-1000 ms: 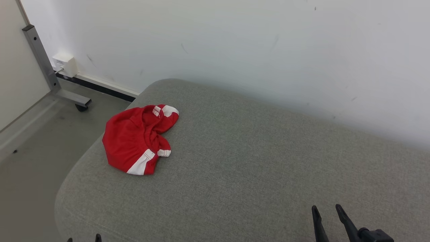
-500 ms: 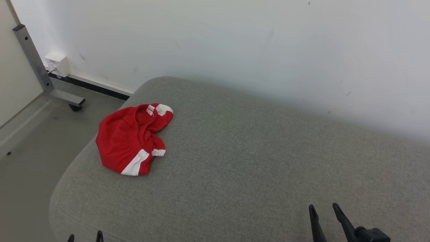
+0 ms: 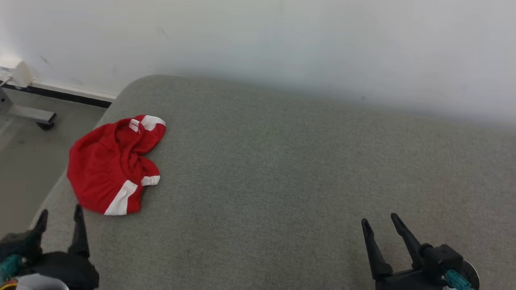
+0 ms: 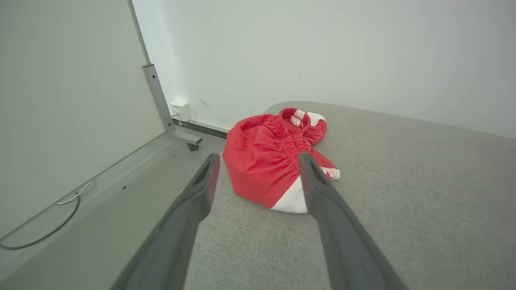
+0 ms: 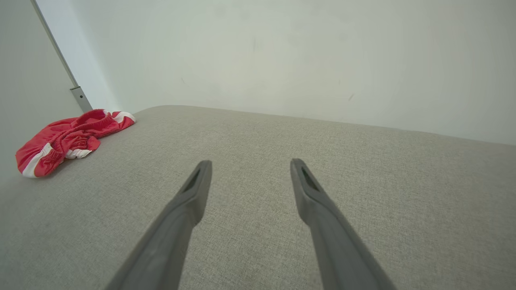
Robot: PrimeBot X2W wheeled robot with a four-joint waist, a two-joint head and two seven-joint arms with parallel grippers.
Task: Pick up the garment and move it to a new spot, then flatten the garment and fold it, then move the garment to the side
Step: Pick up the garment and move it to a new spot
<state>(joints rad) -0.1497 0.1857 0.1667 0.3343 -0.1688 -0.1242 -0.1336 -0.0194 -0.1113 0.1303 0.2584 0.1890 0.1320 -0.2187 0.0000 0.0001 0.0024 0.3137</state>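
Leftmost, the left gripper [image 3: 60,215] hovers over the near left corner of the grey cushion [image 3: 282,173], its jaws spread apart and empty. Just beyond its fingertips, the crumpled red garment [image 3: 109,169] with white bands lies untouched along the cushion's left edge, towards the far corner. Well apart from both, by the near edge towards the right, the right gripper [image 3: 379,220] hovers above bare fabric, jaws likewise apart and empty.

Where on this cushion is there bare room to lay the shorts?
Bare: everything right of the red shorts, bordered by the wall behind and the right gripper in front. Crowded: the left end of the grey cushion, where the shorts lie near the edge beyond the left gripper.
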